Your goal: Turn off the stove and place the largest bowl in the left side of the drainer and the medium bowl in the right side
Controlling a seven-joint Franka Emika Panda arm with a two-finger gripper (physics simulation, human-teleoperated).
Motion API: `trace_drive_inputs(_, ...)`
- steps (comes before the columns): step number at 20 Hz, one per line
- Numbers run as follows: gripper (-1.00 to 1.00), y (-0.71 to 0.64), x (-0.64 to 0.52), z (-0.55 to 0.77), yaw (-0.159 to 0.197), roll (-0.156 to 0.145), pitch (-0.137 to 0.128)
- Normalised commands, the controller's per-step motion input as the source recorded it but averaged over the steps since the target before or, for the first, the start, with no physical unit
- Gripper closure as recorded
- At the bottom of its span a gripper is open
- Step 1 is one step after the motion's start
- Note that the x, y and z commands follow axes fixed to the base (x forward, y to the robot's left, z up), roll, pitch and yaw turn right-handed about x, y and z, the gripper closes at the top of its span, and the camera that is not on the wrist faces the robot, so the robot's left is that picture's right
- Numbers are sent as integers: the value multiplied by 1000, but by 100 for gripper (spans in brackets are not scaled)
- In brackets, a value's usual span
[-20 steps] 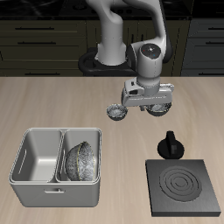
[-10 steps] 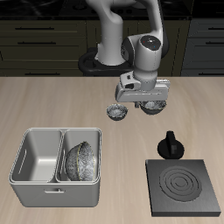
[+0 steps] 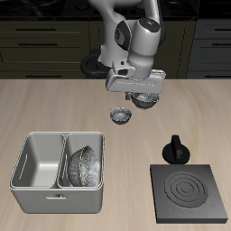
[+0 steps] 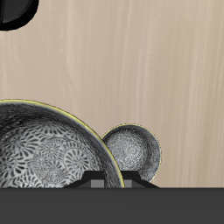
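The gripper (image 3: pixel 138 94) is hanging over the middle of the table toward its back edge, right above the medium bowl (image 3: pixel 141 97), which is mostly in sight below its body in the exterior view. Whether the fingers are spread or pinching the rim I cannot tell; the wrist view is showing the dark underside of the hand along one edge and the bowl (image 4: pixel 48 149) directly beneath. The tiny bowl (image 3: pixel 120 115) is sitting just beside the medium one, their rims nearly touching in the wrist view (image 4: pixel 133 149), with bare table (image 3: pixel 54 104) stretching away toward the back.

The drainer (image 3: pixel 58 187) is resting near the table's front edge, well apart from the gripper. The largest bowl (image 3: pixel 82 165) is lying tilted in the compartment nearer the table's middle; the other compartment is showing only bare grey walls.

The stove (image 3: pixel 189 193) is sitting at the opposite front corner, its coil rings dark, with the knob (image 3: pixel 174 150) just behind it. Open tabletop is lying between the bowls and the drainer.
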Motion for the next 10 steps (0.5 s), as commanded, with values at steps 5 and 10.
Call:
trace_drive_inputs(5,100,-526,132,359,4,-56,-27)
trace_drive_inputs(10,100,-691,278,305,38,-52,-15)
